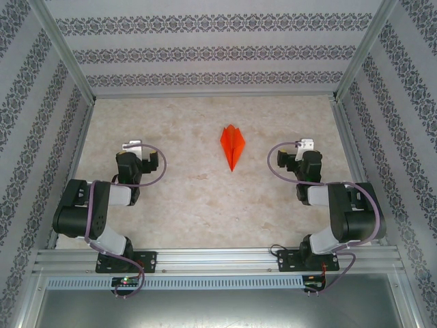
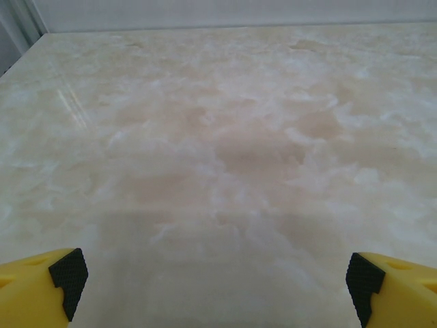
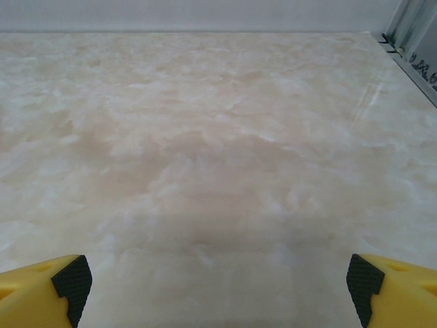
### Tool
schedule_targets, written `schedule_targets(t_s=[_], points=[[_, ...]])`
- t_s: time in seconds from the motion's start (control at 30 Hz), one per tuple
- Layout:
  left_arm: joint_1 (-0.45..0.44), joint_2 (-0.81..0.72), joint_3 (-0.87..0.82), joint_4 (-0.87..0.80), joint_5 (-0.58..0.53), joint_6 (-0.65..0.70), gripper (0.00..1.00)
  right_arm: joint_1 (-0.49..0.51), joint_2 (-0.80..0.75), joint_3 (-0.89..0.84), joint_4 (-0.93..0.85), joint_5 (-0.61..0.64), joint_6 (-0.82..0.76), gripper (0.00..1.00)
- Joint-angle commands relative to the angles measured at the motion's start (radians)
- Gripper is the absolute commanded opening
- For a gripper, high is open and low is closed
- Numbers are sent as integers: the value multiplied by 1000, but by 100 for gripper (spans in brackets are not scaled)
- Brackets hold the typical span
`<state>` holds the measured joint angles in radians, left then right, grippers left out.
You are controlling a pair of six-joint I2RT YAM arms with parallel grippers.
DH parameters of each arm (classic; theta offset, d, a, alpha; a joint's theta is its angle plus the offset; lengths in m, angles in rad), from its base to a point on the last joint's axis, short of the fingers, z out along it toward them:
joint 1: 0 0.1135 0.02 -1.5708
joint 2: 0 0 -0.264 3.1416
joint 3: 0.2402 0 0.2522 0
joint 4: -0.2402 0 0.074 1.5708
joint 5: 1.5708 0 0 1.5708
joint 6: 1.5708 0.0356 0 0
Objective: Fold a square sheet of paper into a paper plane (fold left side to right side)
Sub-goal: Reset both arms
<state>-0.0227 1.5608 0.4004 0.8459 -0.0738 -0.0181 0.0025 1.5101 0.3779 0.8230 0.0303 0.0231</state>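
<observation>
The paper plane [image 1: 232, 146] lies on the marble table in the top view, a slim bright orange dart with a centre crease, its point toward the arms. It rests midway between the two arms, touched by neither. My left gripper [image 1: 133, 146] sits well to its left, held out ahead of its arm. In the left wrist view the left gripper [image 2: 216, 280] is open, yellow fingers [image 2: 41, 287] wide apart over bare table. My right gripper [image 1: 305, 145] sits well to the plane's right. In the right wrist view the right gripper [image 3: 218, 280] is open too, with nothing between its fingers [image 3: 396, 287].
Patterned walls and aluminium posts [image 1: 65, 55] enclose the marble table [image 1: 205, 198] on three sides. A metal rail [image 1: 218, 263] carries both arm bases at the near edge. A frame edge [image 3: 413, 41] shows at the far right of the right wrist view.
</observation>
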Motion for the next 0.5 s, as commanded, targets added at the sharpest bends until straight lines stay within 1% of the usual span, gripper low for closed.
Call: schedule_targets(t_s=[0.0, 0.47], points=[[14, -1, 7, -7, 43, 6, 100, 1, -9, 15, 43, -31, 11, 98], [13, 0, 8, -8, 44, 5, 100, 19, -10, 15, 38, -3, 0, 98]])
